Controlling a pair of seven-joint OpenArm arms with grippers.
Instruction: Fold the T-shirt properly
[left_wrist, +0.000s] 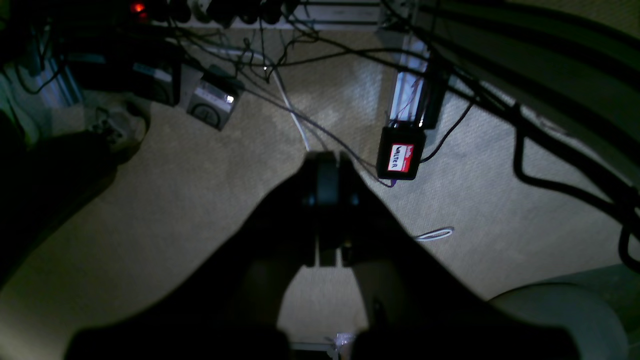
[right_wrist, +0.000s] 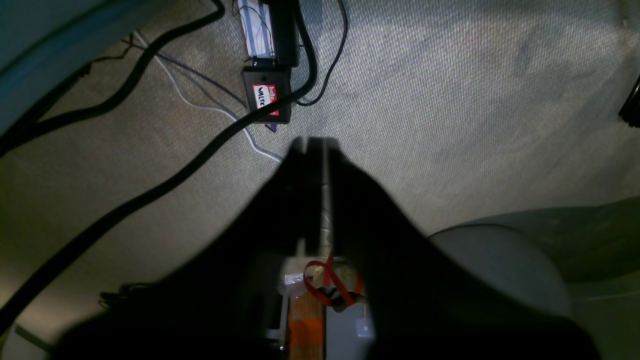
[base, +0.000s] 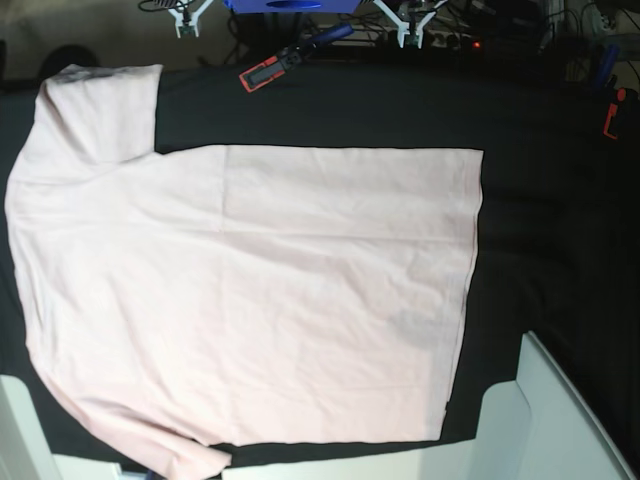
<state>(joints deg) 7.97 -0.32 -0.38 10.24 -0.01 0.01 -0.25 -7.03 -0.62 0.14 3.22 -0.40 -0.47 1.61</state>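
1. The T-shirt (base: 250, 300) lies spread flat, plain side up, on the table (base: 540, 200), which is draped in black cloth. It fills the left and middle of the base view. Its hem runs down the right of centre, one sleeve reaches into the upper left corner, and the other sleeve sits at the lower left edge of the frame.

2. Neither arm shows over the cloth in the base view. Both wrist cameras look down at carpet (right_wrist: 450, 100) and cables (right_wrist: 150, 190), so the arms appear parked off the table.

3. The left gripper (left_wrist: 330, 165) sits in the middle of its wrist view with its jaws pressed together and nothing between them.

4. The right gripper (right_wrist: 312, 145) looks nearly closed in its own view, with only a thin slit between the jaws, and it holds nothing.

5. Judged by its look, the shirt is light, soft and limp. It will drape and sag from any pinch point, and it carries shallow creases across the body. A single layer may slide over the black cloth, or the pinch may drag the lower layer with it.

6. Good holds would be the edges. Hem corners at the upper and lower right of the shirt, or the shoulder and sleeve seams at the left, give thicker fabric to pinch. Lifting two matching corners together should keep the fold line straight.

7. Folding has not visibly begun.
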